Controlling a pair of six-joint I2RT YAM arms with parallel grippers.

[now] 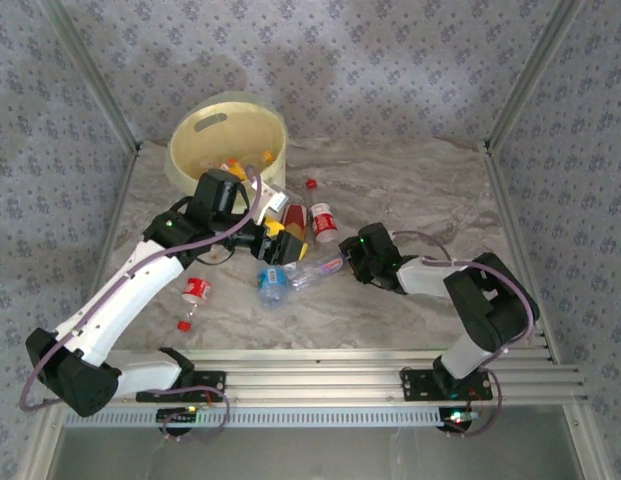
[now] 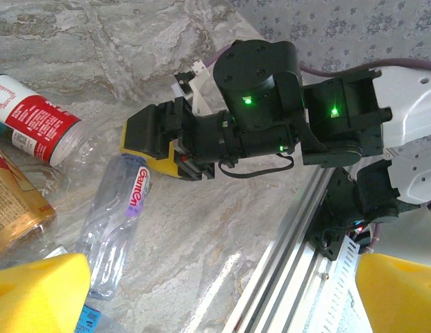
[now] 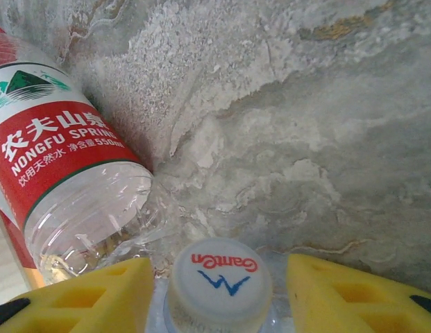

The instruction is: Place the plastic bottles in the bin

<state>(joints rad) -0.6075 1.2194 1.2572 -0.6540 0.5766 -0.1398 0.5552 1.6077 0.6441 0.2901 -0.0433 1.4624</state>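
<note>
A clear Ganten plastic bottle [image 1: 295, 276] lies on the table between the arms, its white cap [image 3: 218, 283] pointing at my right gripper [image 1: 346, 266]. The yellow pads [image 3: 80, 298] of the right gripper [image 3: 216, 298] stand on either side of the cap, open, with narrow gaps. My left gripper [image 1: 280, 246] hovers wide open above the bottle [image 2: 116, 216] with nothing in it, pads [image 2: 38, 291] far apart. A red-labelled bottle [image 3: 59, 163] lies just left of the cap. The cream bin [image 1: 228, 140] stands at the back left with several bottles inside.
More bottles lie beside the left gripper: a red-labelled one [image 1: 323, 222], a brownish one [image 1: 293, 218] and another at the left [image 1: 197, 290]. Red caps [image 1: 311, 184] are on the red-labelled bottles. The metal rail [image 1: 340, 375] runs along the near edge.
</note>
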